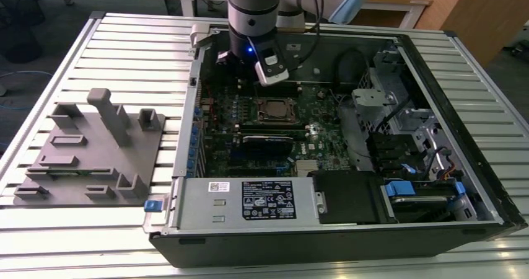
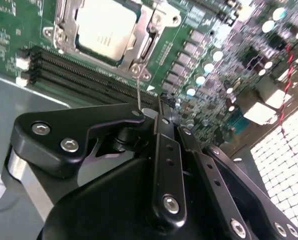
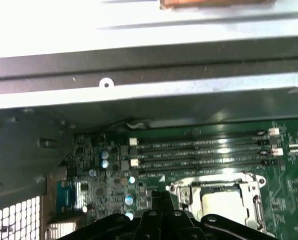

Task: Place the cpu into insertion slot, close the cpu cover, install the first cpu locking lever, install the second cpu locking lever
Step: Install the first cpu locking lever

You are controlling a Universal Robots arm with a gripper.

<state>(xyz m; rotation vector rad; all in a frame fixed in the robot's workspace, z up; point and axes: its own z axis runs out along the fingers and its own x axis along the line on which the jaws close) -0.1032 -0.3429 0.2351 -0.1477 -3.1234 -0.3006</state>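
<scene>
The robot arm reaches down into an open computer case (image 1: 463, 186) that lies on a tabletop (image 1: 99, 49) made of metal slats. The gripper (image 2: 161, 100) hangs just above the green board (image 2: 9, 25), and its fingers (image 2: 165, 135) are pressed together with nothing between them. The cpu (image 2: 106, 32) sits in the insertion slot (image 2: 145, 46), near the gripper. The cpu cover (image 2: 64, 25) lies flat around it like a shiny frame. A thin metal lever (image 2: 138, 87) sticks up between the slot and the gripper. In the exterior view, a grey block (image 1: 91, 149) rests on the tabletop at the exterior view's left.
</scene>
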